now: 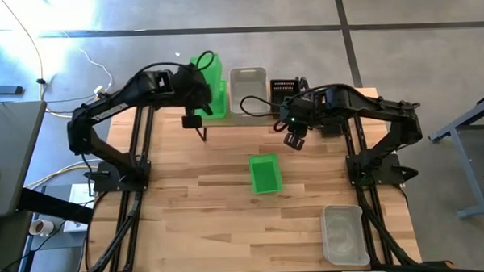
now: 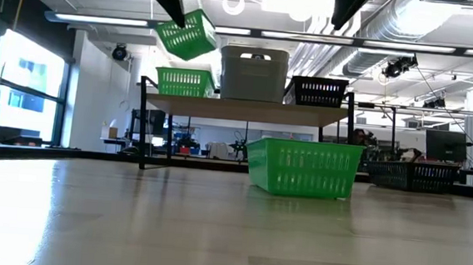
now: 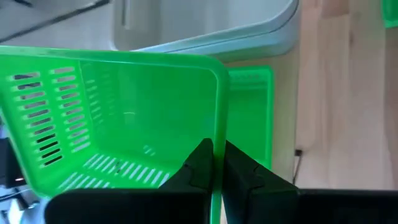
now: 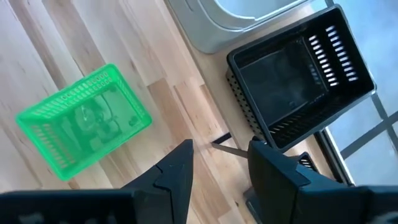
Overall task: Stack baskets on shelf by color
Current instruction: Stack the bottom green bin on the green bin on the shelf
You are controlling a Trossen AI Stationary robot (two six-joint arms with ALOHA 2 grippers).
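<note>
Baskets in green, whitish-grey and black sit along a low shelf [image 2: 246, 109] at the far edge of the desk [image 1: 204, 210], with one more green one held in the air above it.

At the left, the left gripper [image 3: 217, 163] has its jaws clenched on the rim of a tilted green basket [image 2: 186, 34], held above the green basket on the shelf [image 2: 184, 82]. Just beside that on the shelf stand the whitish-grey basket [image 2: 254, 73] and then the black basket [image 2: 318, 91]. A second loose green basket [image 1: 265, 173] rests on the desk in front of the shelf, near the middle. The right gripper [image 4: 221, 163] hovers over the desk near the shelf's black end, its jaws released and holding nothing. At the near right corner lies another whitish-grey basket [image 1: 344, 234], well apart from the others.
</note>
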